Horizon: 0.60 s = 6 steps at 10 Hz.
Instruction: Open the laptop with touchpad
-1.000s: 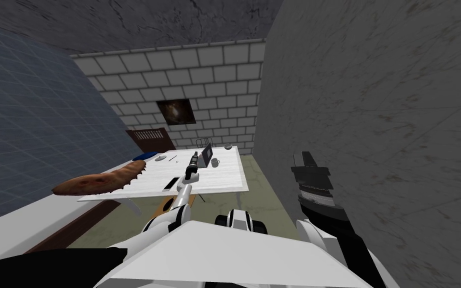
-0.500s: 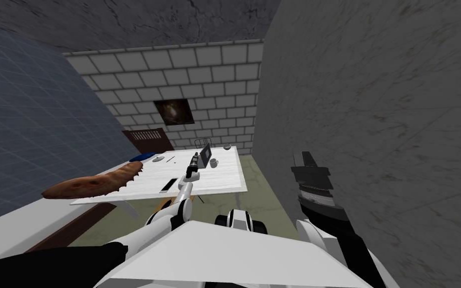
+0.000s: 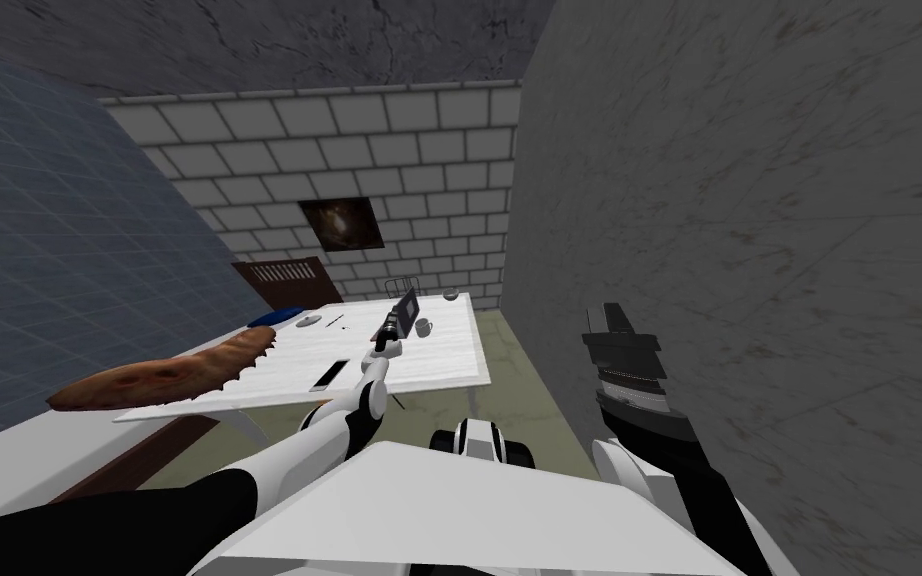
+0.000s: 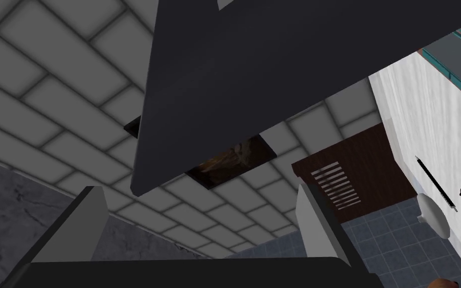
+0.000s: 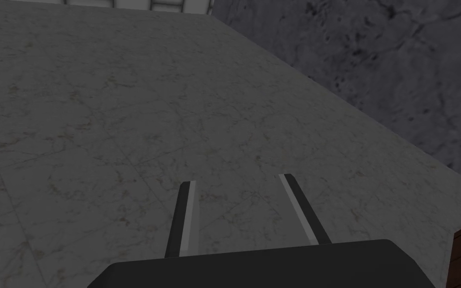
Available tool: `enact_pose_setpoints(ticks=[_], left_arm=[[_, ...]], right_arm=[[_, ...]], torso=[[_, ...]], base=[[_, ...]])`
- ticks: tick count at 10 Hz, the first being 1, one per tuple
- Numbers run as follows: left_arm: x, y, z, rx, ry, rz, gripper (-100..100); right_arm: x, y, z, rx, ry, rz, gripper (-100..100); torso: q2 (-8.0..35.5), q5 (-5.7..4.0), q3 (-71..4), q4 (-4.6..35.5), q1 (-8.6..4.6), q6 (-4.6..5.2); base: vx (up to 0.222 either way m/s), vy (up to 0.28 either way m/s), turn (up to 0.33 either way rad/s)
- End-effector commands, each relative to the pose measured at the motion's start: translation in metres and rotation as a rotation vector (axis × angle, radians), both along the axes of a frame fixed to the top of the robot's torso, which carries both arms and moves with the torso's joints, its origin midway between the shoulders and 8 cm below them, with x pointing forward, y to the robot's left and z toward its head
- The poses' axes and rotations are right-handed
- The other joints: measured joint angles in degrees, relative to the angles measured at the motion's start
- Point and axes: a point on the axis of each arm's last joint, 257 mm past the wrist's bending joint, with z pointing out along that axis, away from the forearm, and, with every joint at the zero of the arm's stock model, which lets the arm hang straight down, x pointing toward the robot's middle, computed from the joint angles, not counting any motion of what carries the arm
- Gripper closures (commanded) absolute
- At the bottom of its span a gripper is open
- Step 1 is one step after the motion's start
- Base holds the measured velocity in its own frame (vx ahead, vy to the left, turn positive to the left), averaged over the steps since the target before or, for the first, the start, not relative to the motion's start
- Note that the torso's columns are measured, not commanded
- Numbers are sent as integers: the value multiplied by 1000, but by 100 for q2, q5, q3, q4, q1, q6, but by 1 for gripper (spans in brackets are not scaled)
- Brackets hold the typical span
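Note:
The laptop (image 3: 408, 312) stands partly open on the far part of the white table (image 3: 449, 360), its dark lid raised at a slant. My left arm reaches over the table, and my left gripper (image 3: 389, 325) is right at the lid's near side. In the left wrist view the lid (image 4: 254, 75) is a broad dark panel just beyond my left gripper (image 4: 197, 189), whose fingers (image 4: 94, 220) stand wide open; whether they touch the lid I cannot tell. My right gripper (image 3: 617, 335) is raised beside the grey wall, and in its wrist view the right gripper (image 5: 237, 179) is open and holds nothing.
A mug (image 3: 423, 326), a bowl (image 3: 452, 295), a phone (image 3: 327, 375), a mouse (image 3: 311, 320) and a pen (image 3: 339, 320) lie on the table. A long brown object (image 3: 164, 370) lies on the white counter at left. A brown cabinet (image 3: 279, 275) stands behind.
My view has swung, so the table and counter sit further left in the picture. My left arm stretches further out and stays at the laptop's lid. The right arm is unchanged.

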Motion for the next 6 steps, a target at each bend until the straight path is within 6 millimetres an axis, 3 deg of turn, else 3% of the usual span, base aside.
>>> enact_pose_setpoints(ticks=[1,3,4,6], left_arm=[[5,0,-9,-22,32,7,-100],[5,0,-9,-18,27,6,-100],[5,0,-8,-18,27,6,100],[13,-6,-10,-94,11,-2,100]], right_arm=[[0,0,0,0,0,0,0],[0,0,0,0,0,0,0],[0,0,0,0,0,0,0],[0,0,0,0,0,0,0]], torso=[[1,0,1,1,1,0],[4,0,3,1,2,-1],[6,0,4,2,1,0],[-4,30,1,0,45,-3]], base=[[21,-12,-23],[5,-2,-2],[3,-1,-16],[-17,68,40]])
